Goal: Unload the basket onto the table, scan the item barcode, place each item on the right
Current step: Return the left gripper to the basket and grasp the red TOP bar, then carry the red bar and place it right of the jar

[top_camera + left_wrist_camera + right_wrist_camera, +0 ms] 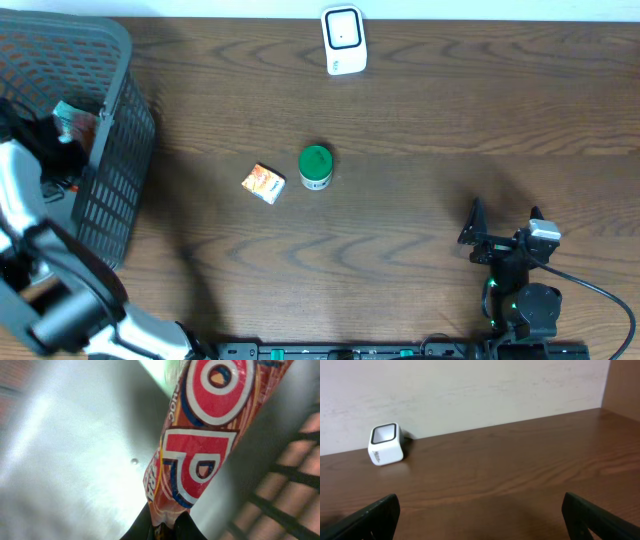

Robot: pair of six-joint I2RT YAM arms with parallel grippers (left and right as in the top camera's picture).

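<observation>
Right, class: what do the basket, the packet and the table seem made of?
Basket: matte grey plastic, probably; moulded grid walls. Packet: glossy printed film, likely plastic; it shines and creases. Table: wood or wood-look laminate; brown grain shows.

The packet (200, 470) is red, its letters outlined white and blue. The basket (120, 150) is grey mesh, the scanner (344, 40) white, the tub (316, 168) green, the box (264, 183) orange — the table (450, 120) brown, wood-grained.
</observation>
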